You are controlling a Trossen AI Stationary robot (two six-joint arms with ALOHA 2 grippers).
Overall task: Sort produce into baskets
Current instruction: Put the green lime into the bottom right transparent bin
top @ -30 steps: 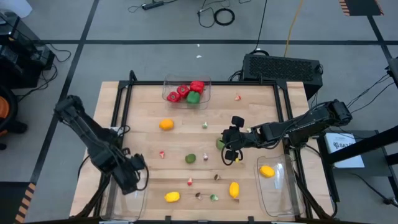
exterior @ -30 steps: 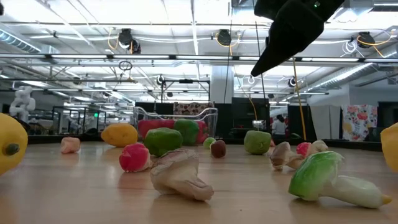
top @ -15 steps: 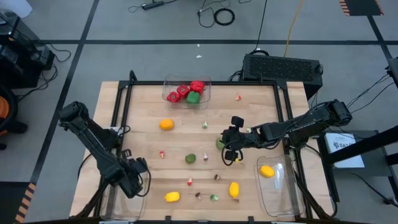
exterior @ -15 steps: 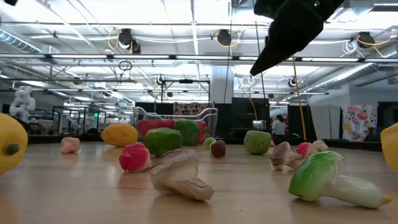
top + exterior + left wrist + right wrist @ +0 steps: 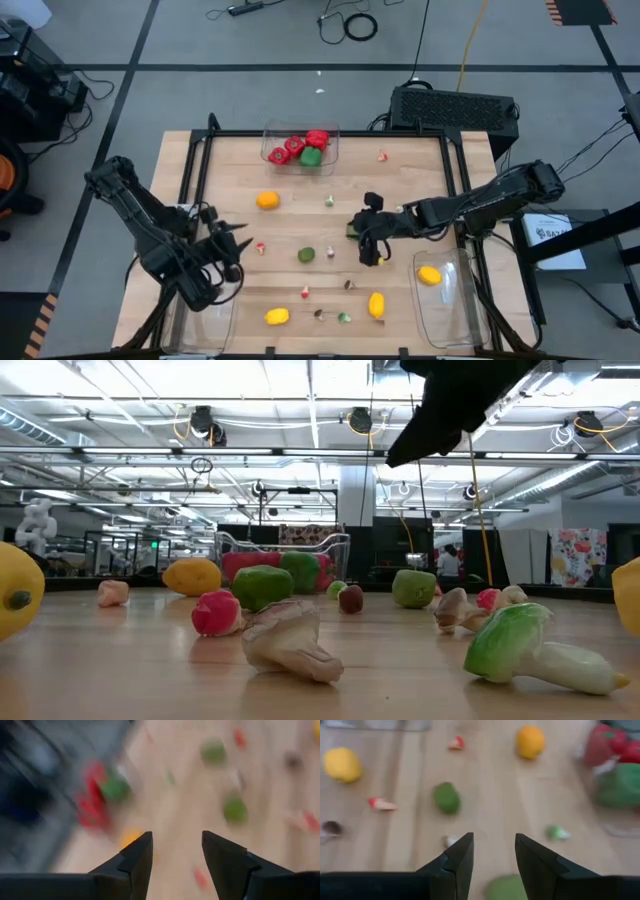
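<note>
My left gripper [image 5: 240, 238] hangs open and empty above the table's near left, fingers pointing toward the table's middle; its blurred wrist view shows nothing between the fingers [image 5: 176, 840]. My right gripper [image 5: 362, 245] is open right of centre, slanting down over a green lime [image 5: 507, 889] that rests on the wood without touching it. An orange [image 5: 267, 200], another lime [image 5: 306, 254], two lemons [image 5: 277, 316] [image 5: 376, 304] and small bits lie loose. The far basket [image 5: 331, 140] holds red and green peppers; the near right basket [image 5: 448, 320] holds a lemon [image 5: 428, 275].
A third clear basket [image 5: 205, 318] sits at the near left corner, partly under my left arm. A black frame [image 5: 330, 133] runs round the table's far and side edges. Open wood lies between the orange and the far basket.
My left gripper has risen from over the near left basket and swung round, from pointing down to pointing toward the table's middle. My right gripper has tipped slightly and edged toward the table's left, staying over the lime. No produce has moved.
</note>
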